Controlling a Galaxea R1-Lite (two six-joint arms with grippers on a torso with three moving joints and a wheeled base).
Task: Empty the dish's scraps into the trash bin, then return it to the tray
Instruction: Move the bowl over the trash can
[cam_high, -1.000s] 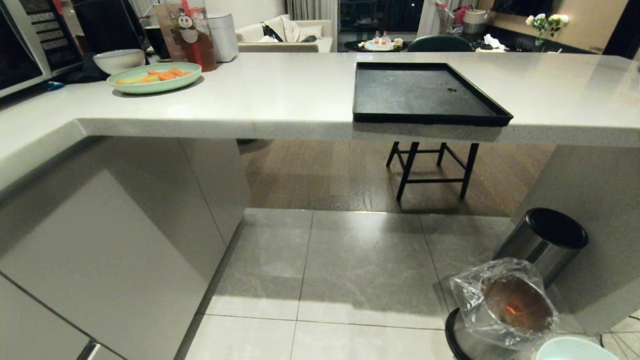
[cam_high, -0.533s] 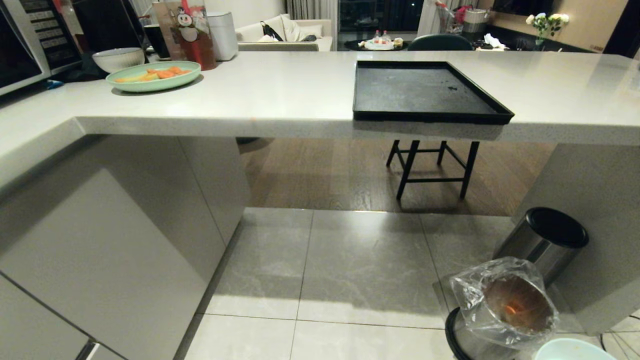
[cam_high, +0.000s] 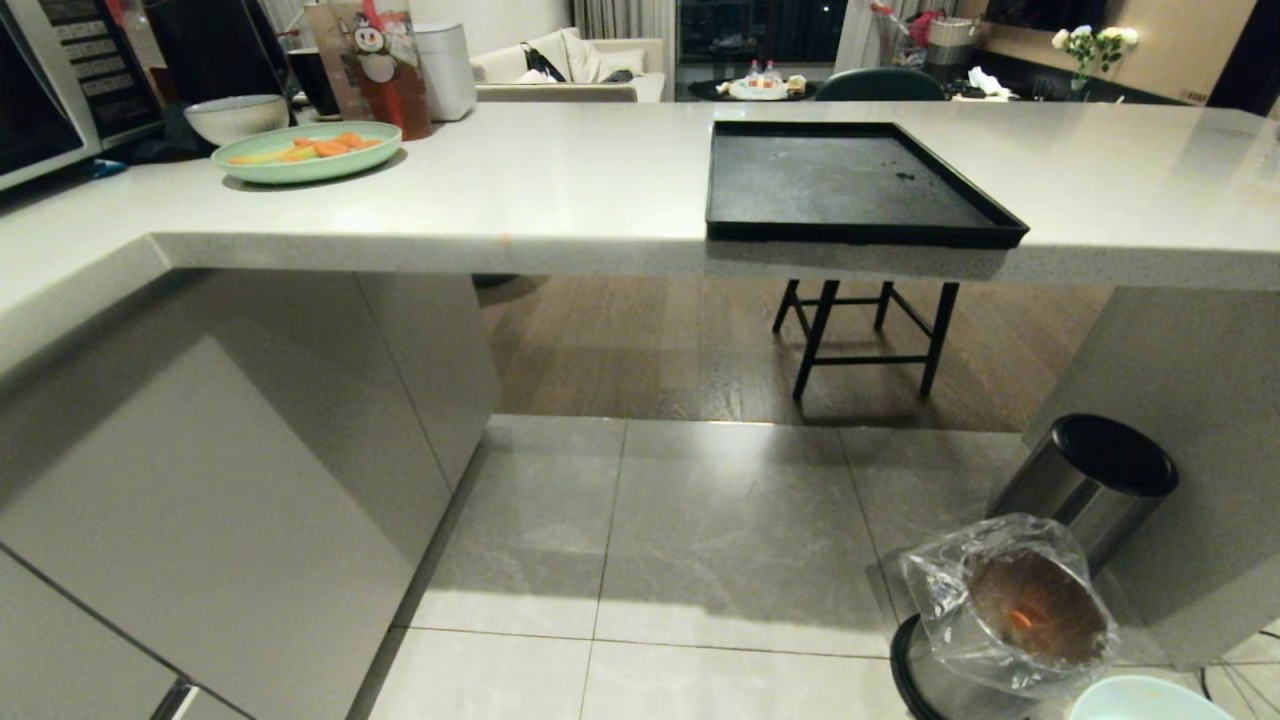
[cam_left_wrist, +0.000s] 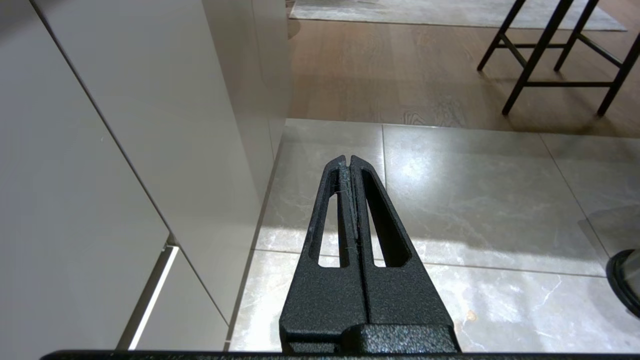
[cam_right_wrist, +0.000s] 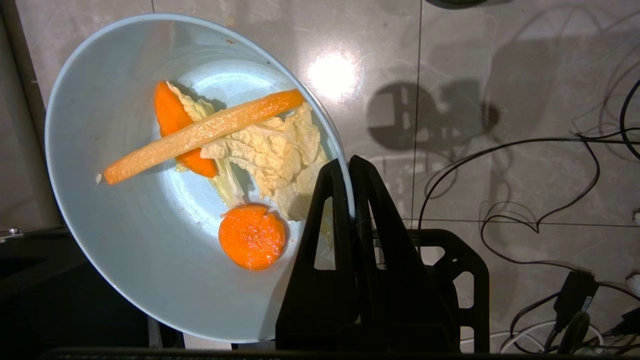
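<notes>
The room is dimly lit from overhead. A bright patch of glare is thrown on the floor tiles (cam_right_wrist: 332, 75), beside which hard shadows are cast. The tabletop (cam_high: 560, 190) is evenly lit, its edges bent by wide-angle distortion. The background beyond is left dark.

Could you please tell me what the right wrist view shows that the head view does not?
Only the right wrist view shows the right gripper shut on the dish's rim, the scraps inside, and cables on the floor. Only the head view shows the tray on the counter, the lined trash bin, the lidded bin and the green plate. Both show the dish, which the head view catches only as a sliver at its lower edge.
</notes>
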